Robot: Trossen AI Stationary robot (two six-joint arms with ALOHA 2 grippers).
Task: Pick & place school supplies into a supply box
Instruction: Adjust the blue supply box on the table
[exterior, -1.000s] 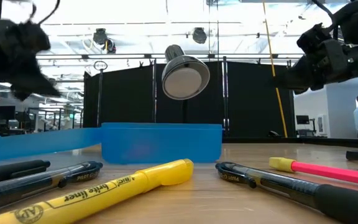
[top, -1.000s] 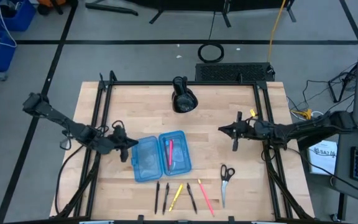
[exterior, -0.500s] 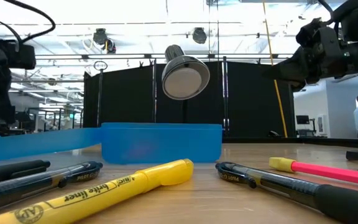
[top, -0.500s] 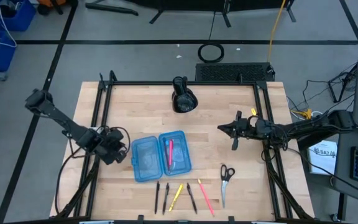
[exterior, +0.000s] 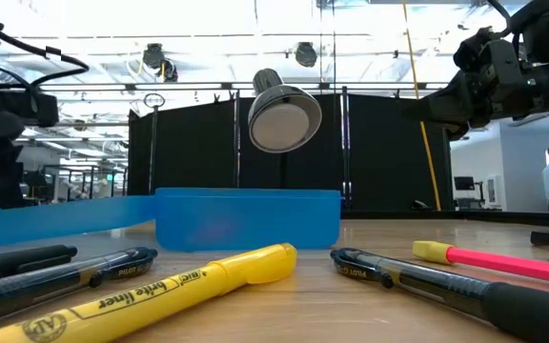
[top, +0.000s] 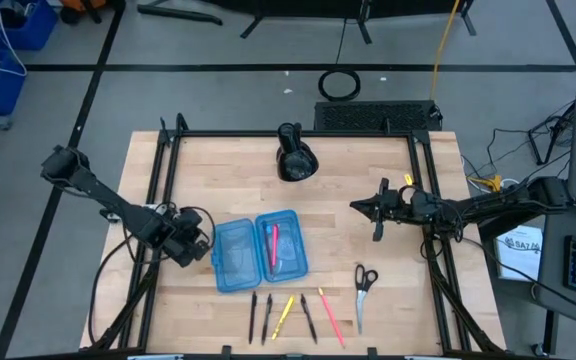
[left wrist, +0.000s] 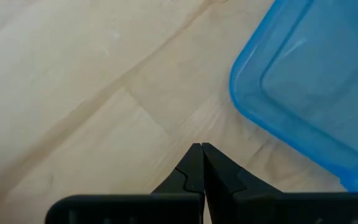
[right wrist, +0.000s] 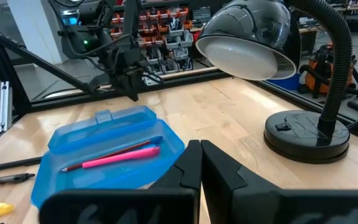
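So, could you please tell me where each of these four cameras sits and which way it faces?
High view: above the table, looking straight down; both arms show, left gripper beside the supply box, right gripper over bare wood.
Low view: at table-top height, looking level past the yellow highlighter; both arms hang at the upper corners.
Left wrist view: looks down past shut fingers at the box's corner.
Right wrist view: looks across the table past shut fingers.
Shared: the right wrist and high views both show the pink pen in the box and the lamp.
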